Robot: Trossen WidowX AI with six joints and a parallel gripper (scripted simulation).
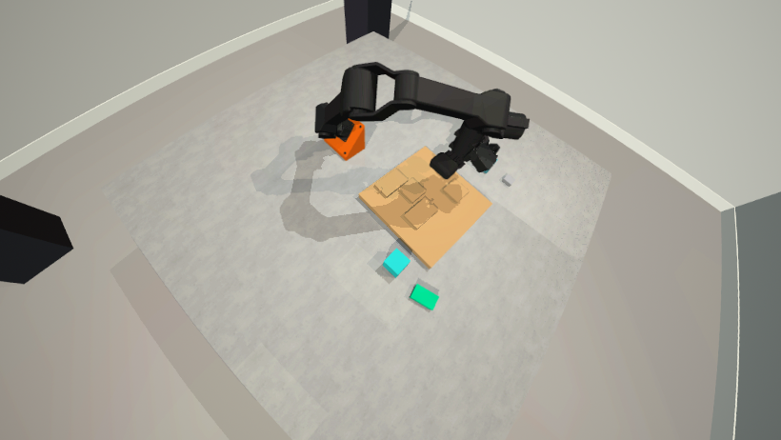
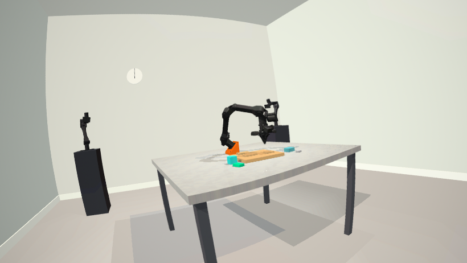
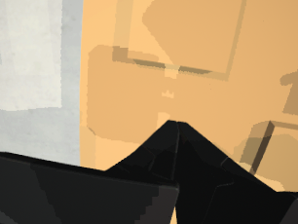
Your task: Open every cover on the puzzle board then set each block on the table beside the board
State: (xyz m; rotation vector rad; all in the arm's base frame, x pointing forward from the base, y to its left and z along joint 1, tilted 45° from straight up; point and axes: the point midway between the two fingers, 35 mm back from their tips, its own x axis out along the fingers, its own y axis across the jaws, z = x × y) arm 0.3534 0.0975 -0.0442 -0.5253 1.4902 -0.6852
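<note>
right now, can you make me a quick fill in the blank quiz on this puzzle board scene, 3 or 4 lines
1. The gripper hangs over the tan puzzle board with its fingers ____.
2. The arm's base is coloured ____.
3. The green block lies on the ____, clear of the board.
4. The cyan cube by the board's near corner sits beside the ____ block.

Missing words: shut; orange; table; green
</note>
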